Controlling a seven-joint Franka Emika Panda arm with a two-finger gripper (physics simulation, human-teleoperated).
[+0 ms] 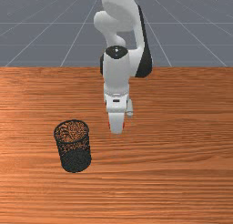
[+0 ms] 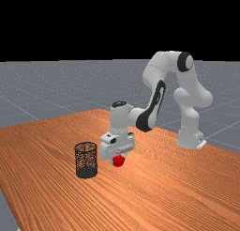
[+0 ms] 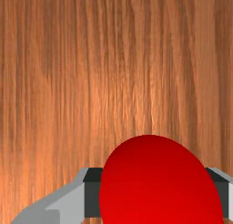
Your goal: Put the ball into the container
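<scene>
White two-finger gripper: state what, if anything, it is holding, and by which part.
The gripper holds the round red ball by two opposite sides, with a dark finger pad against each.

A white-and-grey Franka Emika Panda arm [image 2: 159,68] bends down to its two-finger gripper [image 2: 118,160], wrist [image 2: 120,118] upright above, fingers [image 3: 92,198] parted in a grip, tips downward.
</scene>
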